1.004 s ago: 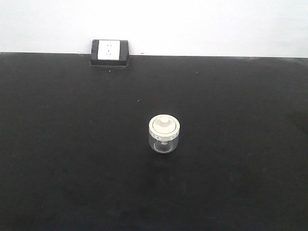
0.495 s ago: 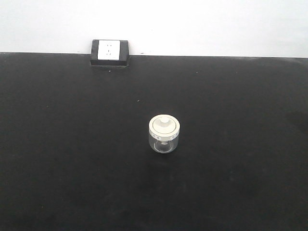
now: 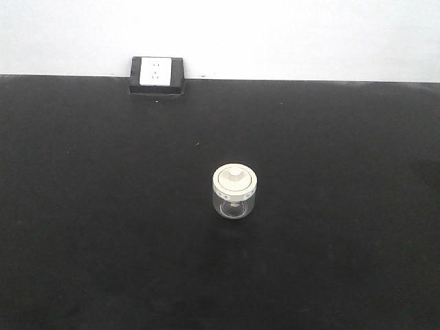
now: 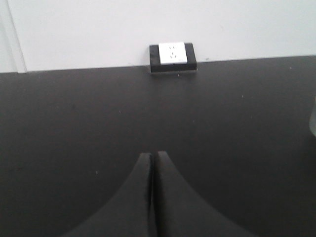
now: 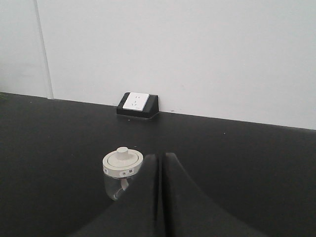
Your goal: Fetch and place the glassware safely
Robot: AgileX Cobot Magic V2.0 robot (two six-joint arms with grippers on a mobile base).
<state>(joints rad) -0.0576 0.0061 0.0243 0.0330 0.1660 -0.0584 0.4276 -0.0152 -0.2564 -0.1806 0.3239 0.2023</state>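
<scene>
Jar (image 3: 234, 192) sits upright mid-table (image 3: 96, 227), alone, well apart from the socket box (image 3: 157, 75) at the back edge by the wall. In my right wrist view the jar (image 5: 122, 173) is just left of and beyond my right gripper (image 5: 161, 157), near but not touching. Left wrist view catches only a pale sliver at the right edge, prob. the jar, can't be sure.

Both my sets of jaws are pressed together, tips meeting: right as above, left gripper (image 4: 152, 155) pointing toward the box (image 4: 172, 58), nothing held by either.

Handling, my guess: small, squat, clear glass, looks empty so light. Stiff, smooth, slippery walls; fragile if knocked over or squeezed hard. Cream lid (image 3: 234, 180) w/ centre knob (image 5: 122, 150) may only sit loose on top, so I wouldn't lift by knob or lid: body could drop away. Best hold is across the glass body just under the lid rim, jaws level, one each side, moderate force. Low wide shape means it shouldn't tip easily, but a closed fingertip nudging it could slide it on the table. I'd need to spread the right jaws before closing in; right arm is the nearer one.

Vs. earlier front frames: no diff I can spot. Jar same spot, same pose, box same, no arm in front view then or now.
</scene>
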